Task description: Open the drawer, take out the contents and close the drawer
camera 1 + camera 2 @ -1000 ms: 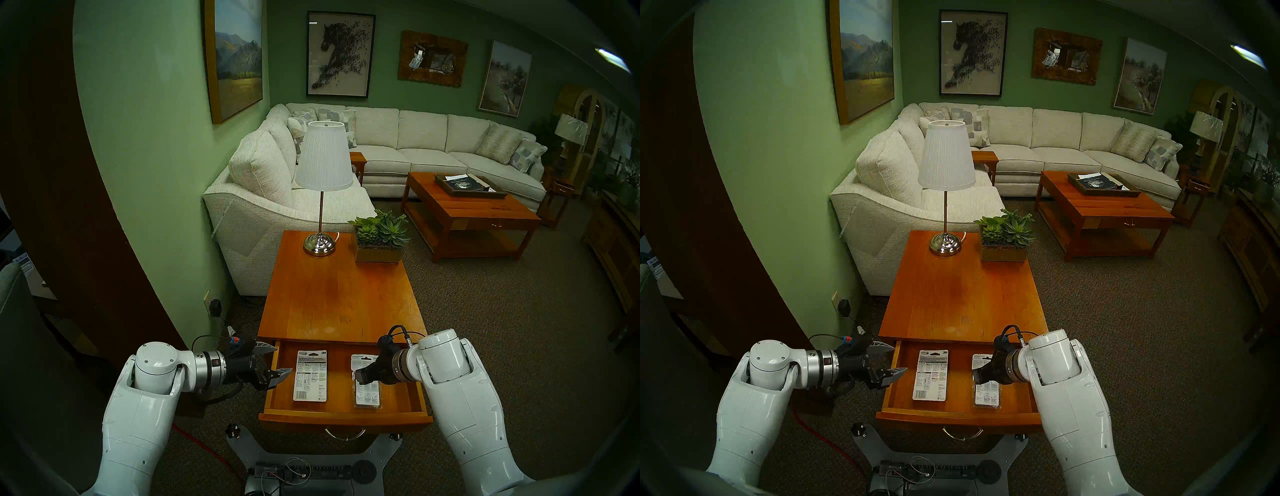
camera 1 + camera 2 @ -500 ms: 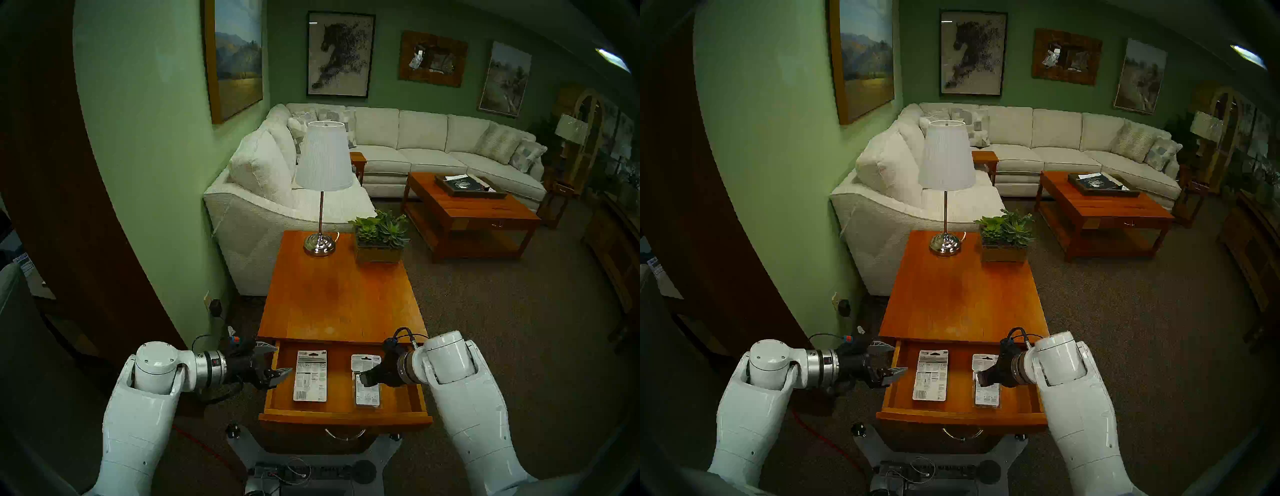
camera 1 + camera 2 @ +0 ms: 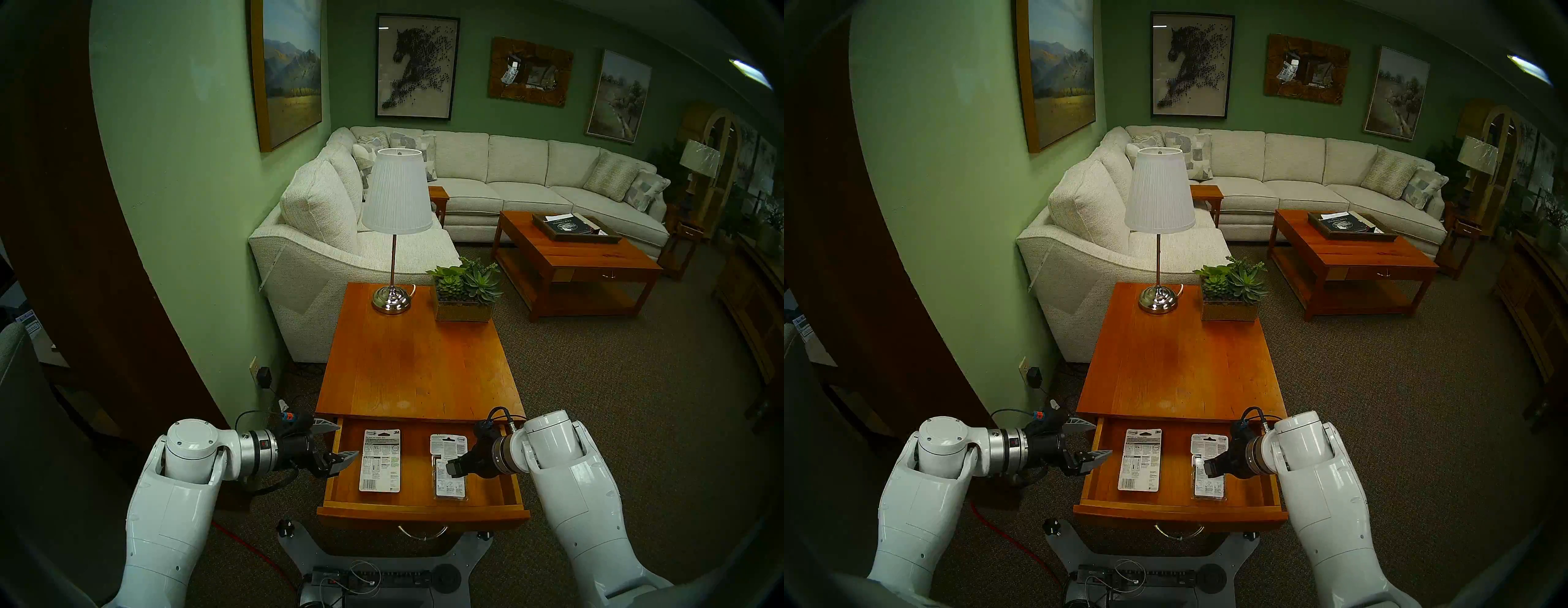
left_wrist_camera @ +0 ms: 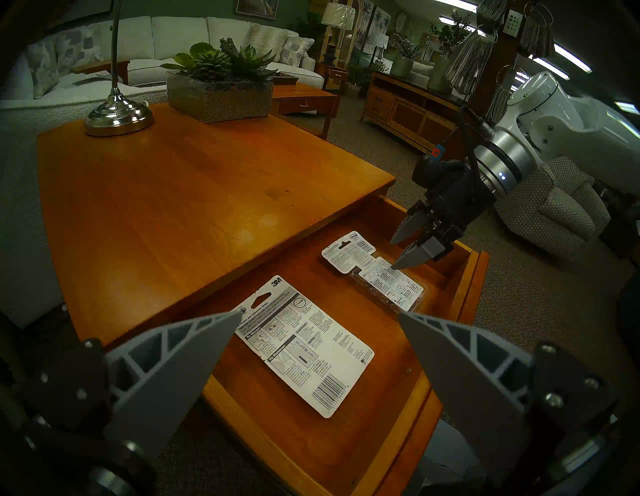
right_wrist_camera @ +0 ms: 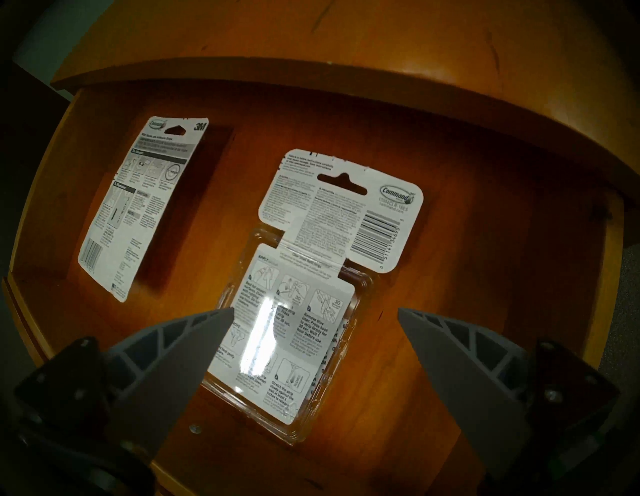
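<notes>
Drawer (image 3: 424, 509) of the orange-brown side table (image 3: 420, 361) stands pulled out toward the robot, its silver bail handle (image 3: 423, 533) at the front. Inside lie a flat white 3M card (image 3: 380, 461) on the left and a smaller clear blister pack (image 3: 449, 479) on the right, apart. Right gripper (image 4: 403, 251) hangs jaws spread over the blister pack, one fingertip close to it; contact unclear. Left gripper (image 3: 339, 441) waits jaws spread and empty at the drawer's left wall
</notes>
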